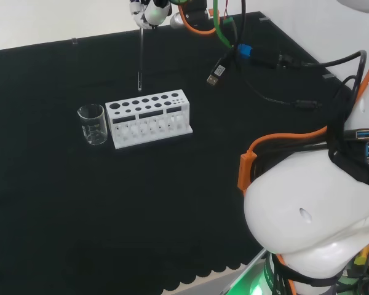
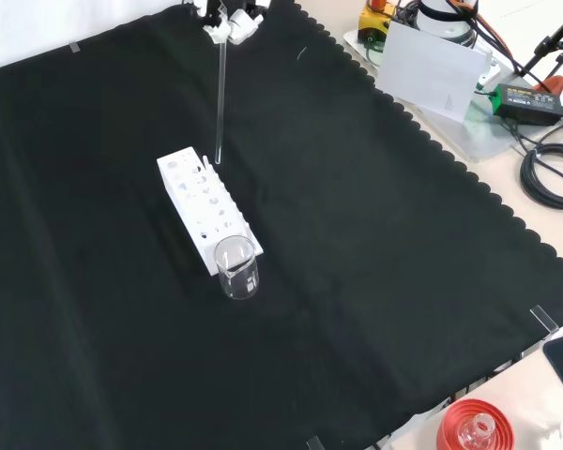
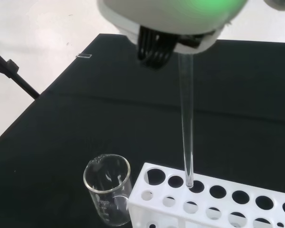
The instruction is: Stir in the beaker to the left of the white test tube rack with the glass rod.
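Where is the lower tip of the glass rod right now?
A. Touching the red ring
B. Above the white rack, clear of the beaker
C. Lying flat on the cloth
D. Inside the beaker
B: the glass rod hangs upright from the hand, its tip over the test tube rack, while the beaker stands beside the rack.

Bright, even light; perhaps slight blur on the green-lit hand.

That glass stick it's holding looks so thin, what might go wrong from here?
The glass rod hangs from the hand with its tip close above the white test tube rack, so it might catch the rack on its way to the beaker. The beaker looks empty and light; a sideways knock from the rod might tip it.
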